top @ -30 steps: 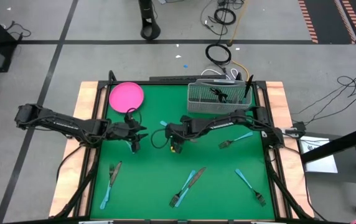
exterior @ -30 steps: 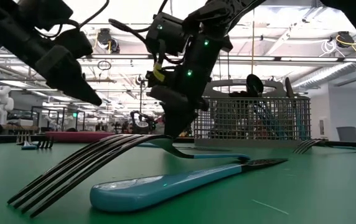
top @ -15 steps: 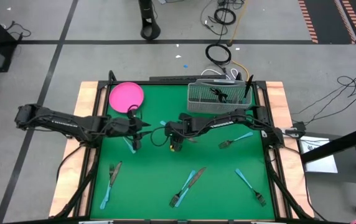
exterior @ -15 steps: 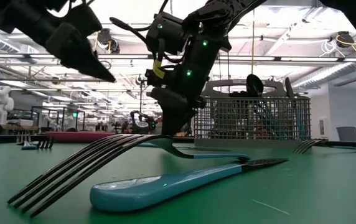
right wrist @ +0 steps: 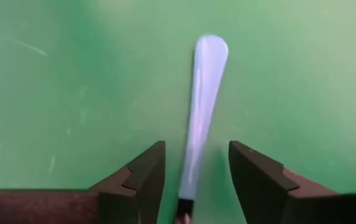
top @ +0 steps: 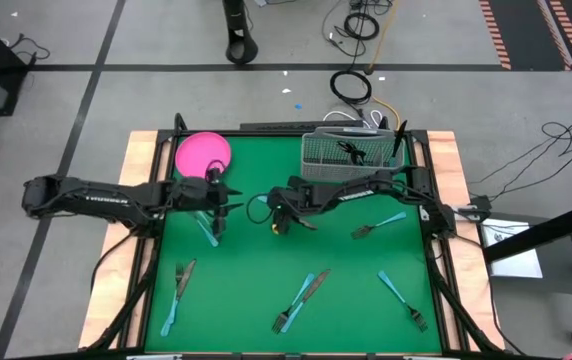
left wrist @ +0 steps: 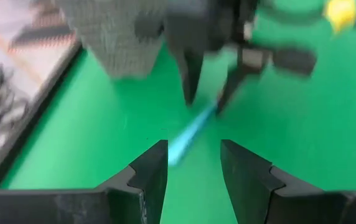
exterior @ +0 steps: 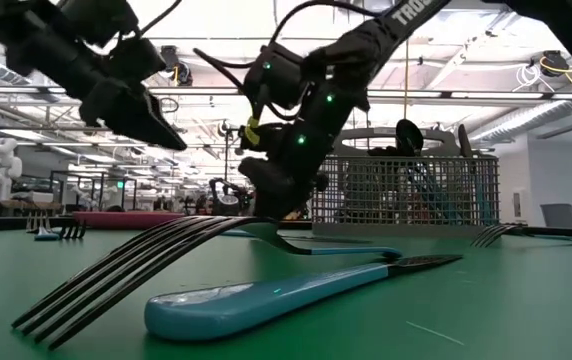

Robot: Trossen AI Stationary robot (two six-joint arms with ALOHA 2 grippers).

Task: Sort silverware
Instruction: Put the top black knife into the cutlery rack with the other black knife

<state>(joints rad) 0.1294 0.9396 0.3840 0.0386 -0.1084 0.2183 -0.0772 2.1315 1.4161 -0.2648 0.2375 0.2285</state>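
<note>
The silverware lies scattered on the green mat. One piece with a light blue handle (right wrist: 201,112) lies flat between the open fingers of my right gripper (right wrist: 193,168), which stand on either side of it with a gap to each. In the left wrist view that handle (left wrist: 190,134) shows on the mat under my right gripper (left wrist: 208,93). My left gripper (left wrist: 193,165) is open with nothing in it and hangs well above the mat (exterior: 166,135), left of my right gripper (exterior: 271,205). Seen from above, my left gripper (top: 216,212) and my right gripper (top: 271,208) face each other at mid-table.
A pink plate (top: 203,155) sits at the far left and a grey mesh basket (top: 351,160) holding utensils at the far right. More silverware lies near my left gripper (top: 209,232), at the near left (top: 178,285), near middle (top: 301,300), near right (top: 403,300) and right (top: 378,225).
My left gripper has risen and swung toward the table's far edge, rolling as it went. My right gripper has sunk a little toward the mat and tipped a little less steeply downward.
</note>
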